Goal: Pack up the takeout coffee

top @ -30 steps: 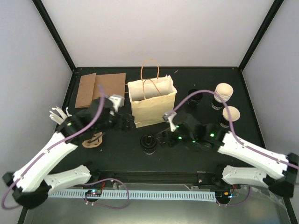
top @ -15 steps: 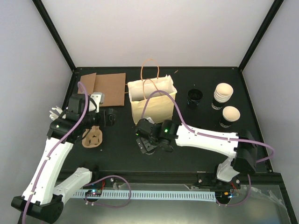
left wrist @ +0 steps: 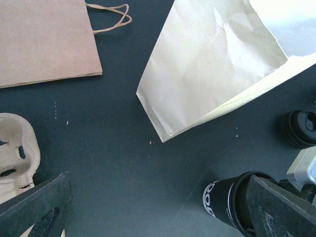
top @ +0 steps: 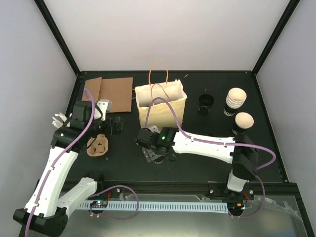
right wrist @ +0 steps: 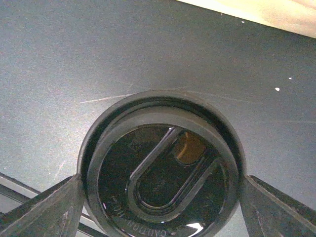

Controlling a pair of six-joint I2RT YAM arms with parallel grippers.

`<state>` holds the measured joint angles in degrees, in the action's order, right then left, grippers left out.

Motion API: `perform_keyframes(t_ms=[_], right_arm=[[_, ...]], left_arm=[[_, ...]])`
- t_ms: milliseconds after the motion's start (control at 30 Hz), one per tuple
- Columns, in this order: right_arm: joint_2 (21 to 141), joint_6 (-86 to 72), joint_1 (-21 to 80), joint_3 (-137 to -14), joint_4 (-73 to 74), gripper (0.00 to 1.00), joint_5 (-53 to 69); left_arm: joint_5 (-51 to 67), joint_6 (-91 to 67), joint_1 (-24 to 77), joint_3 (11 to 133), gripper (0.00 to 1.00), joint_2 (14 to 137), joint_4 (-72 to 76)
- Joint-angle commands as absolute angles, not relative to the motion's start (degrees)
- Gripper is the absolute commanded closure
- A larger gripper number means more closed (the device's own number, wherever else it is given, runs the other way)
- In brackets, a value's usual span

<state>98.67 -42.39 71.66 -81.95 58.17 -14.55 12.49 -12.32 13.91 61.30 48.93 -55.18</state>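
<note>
Black lid [right wrist: 163, 168] fills my right wrist view. The cup [left wrist: 222, 202] stands upright on the table [right wrist: 74, 59], long axis vertical, dead under the right gripper [top: 153, 150]. I am looking straight down that axis. Fingers [right wrist: 39, 207] are spread wide, one on either side of the lid rim, right at its edge. I cannot tell whether the pads bear on it or only flank it. No lift is visible.

Top view: the cup sits mid-table on the near side of the bag [top: 160, 111], close to its wall but apart from it. The bag is upright, mouth up, handles above. From the tool, the target lies away from me toward the far wall, and its rim is higher than the lid. My read is that the cup must rise clear of the rim, go forward, then down, kept vertical throughout.

Left gripper [top: 116, 124] is spread fully with nothing in it, hovering left of the bag's near corner. Its wrist view shows the cup off to its right. The right arm is plainly the nearer one. The left looks better placed to steady the bag.

Risk, as I judge it: the fingers sit at lid level, so a loose lid could pop.
</note>
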Motion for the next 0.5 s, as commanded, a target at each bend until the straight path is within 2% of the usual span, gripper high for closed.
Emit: perform_keyframes(t_ms=[0, 200, 467], right_arm=[[99.6, -44.4, 72.0, -84.4, 60.2, 0.13, -17.2], [99.9, -43.9, 72.0, -84.2, 59.9, 0.19, -16.6], [100.8, -43.4, 72.0, -84.6, 59.9, 0.21, -16.6]], left_arm=[[12.8, -11.0, 13.4, 61.0, 0.01, 48.0, -53.6], [12.5, -10.7, 13.4, 61.0, 0.01, 47.9, -53.8], [12.0, -10.6, 13.4, 61.2, 0.01, 47.6, -54.2]])
